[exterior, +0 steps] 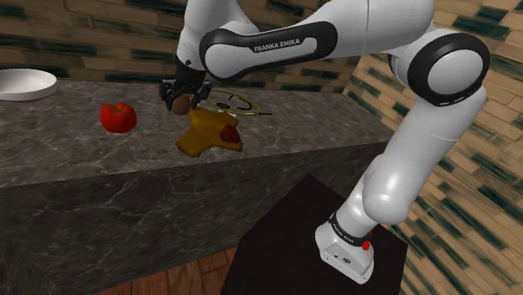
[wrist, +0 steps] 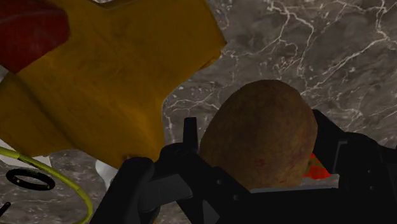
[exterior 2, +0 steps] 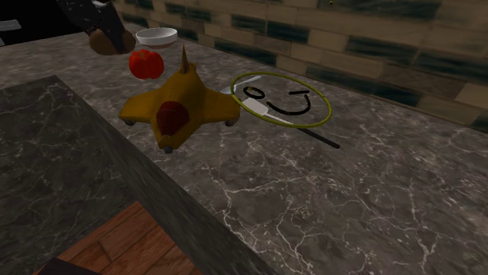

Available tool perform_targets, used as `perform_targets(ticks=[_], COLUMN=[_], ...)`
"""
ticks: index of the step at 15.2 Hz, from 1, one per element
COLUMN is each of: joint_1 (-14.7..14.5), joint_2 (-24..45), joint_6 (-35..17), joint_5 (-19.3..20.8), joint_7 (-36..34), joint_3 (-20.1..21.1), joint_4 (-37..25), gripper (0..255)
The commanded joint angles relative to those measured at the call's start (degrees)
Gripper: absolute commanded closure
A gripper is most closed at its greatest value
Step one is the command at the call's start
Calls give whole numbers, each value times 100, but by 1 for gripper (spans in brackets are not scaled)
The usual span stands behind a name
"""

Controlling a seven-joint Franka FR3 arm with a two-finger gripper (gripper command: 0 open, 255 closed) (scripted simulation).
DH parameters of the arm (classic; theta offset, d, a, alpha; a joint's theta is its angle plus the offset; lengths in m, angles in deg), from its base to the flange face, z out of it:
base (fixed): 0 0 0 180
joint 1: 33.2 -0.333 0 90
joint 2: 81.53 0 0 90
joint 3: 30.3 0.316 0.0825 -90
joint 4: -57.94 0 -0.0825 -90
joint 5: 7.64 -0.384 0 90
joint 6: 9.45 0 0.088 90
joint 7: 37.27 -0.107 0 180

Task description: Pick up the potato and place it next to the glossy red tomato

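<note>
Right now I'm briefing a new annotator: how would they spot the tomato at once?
On the dark veined counter, look between the white bowl and the yellow plane-shaped toy. The tomato sits alone on the stone, bright red; the toy's red knob is darker and sits on the toy.

The light is soft and rather dim all over. The white arm (exterior: 436, 109) is the brightest thing, with grey shade on its under side. The dark stone counter (exterior: 318, 142) takes little light; only its pale veins stand out. The potato (wrist: 261, 127) clasped between the jaws is lit on its round top and goes dark low down, next to the black fingers (wrist: 159, 188). Beside the jaws, the yellow toy plane (wrist: 108, 83) looks flat and even in colour. The tomato (exterior: 118, 116), a little way from the jaws, has a small pale shine on top.
</note>
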Motion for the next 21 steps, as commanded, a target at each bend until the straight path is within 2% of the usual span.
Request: perform_targets(ticks=[1,8,21], joint_1=[-145,-782,-791], joint_2=[429,1858,2091], joint_6=[147,858,-8], joint_5=[214,782,961], joint_7=[-296,-960,-1164], joint_3=[78,141,50], joint_4=[-529,-2523,-1868], gripper=[255,255,255])
